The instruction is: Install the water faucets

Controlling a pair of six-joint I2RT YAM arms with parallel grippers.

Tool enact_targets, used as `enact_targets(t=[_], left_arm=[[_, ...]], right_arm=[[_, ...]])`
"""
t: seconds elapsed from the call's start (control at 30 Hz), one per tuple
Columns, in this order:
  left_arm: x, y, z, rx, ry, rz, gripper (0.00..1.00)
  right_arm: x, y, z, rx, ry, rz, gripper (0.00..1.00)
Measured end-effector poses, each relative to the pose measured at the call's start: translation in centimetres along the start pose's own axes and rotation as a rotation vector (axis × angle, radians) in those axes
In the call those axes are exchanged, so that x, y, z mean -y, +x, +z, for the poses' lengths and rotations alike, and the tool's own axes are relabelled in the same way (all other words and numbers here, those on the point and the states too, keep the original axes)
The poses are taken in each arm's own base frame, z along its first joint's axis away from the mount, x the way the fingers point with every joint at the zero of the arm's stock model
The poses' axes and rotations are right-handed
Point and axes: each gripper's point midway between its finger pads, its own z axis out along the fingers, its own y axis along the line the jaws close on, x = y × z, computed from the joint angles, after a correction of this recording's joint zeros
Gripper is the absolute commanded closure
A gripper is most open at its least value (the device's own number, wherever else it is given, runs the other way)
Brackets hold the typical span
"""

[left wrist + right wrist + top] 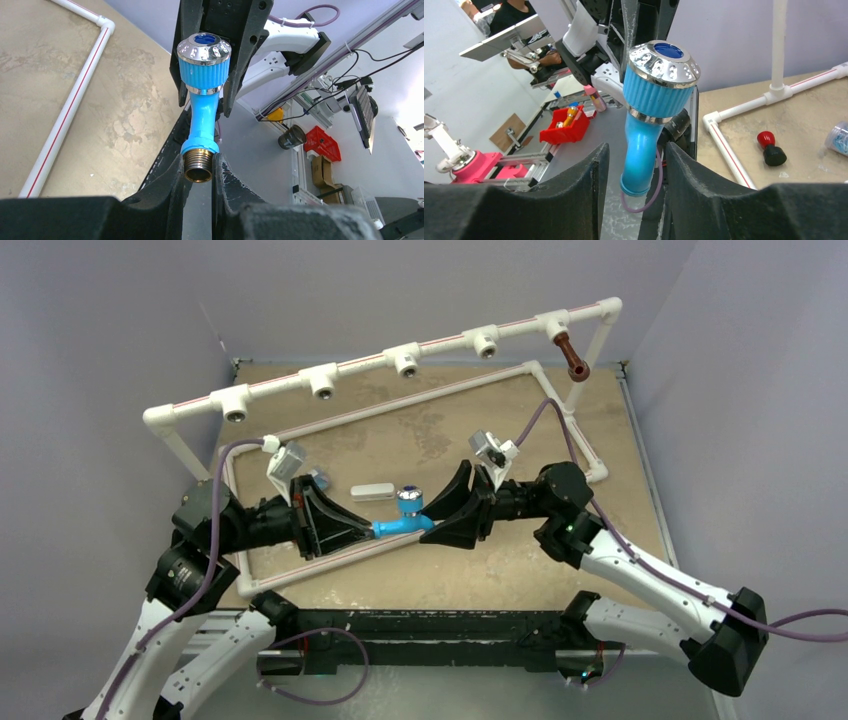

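Your left fingers (167,197) pinch the faucet's (202,117) threaded end, its length running across to your right fingers (574,200), part-open astride the far end.

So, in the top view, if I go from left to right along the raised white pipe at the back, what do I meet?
Left corner elbow → first tee fitting → second tee fitting → third tee fitting → fourth tee fitting → brown faucet → right corner elbow.

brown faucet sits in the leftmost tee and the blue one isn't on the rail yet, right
No: the top view shows the brown faucet in the rightmost tee; the blue one isn't on the rail yet.
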Motion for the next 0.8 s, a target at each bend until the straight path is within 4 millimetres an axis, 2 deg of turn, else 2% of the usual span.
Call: enact_targets(t=[0.23,0.8], left_arm=[[0.0,-0.1,0.2,0.004,0.012,0.002,1.00],[0.1,-0.3,0.4,0.015,0.023,-0.002,1.00]], right_arm=[[-0.8,-0.6,-0.2,0.023,-0.014,-0.013,0.56],[-0.7,-1.3,-0.2,0.056,-0.008,-0.011,0.58]])
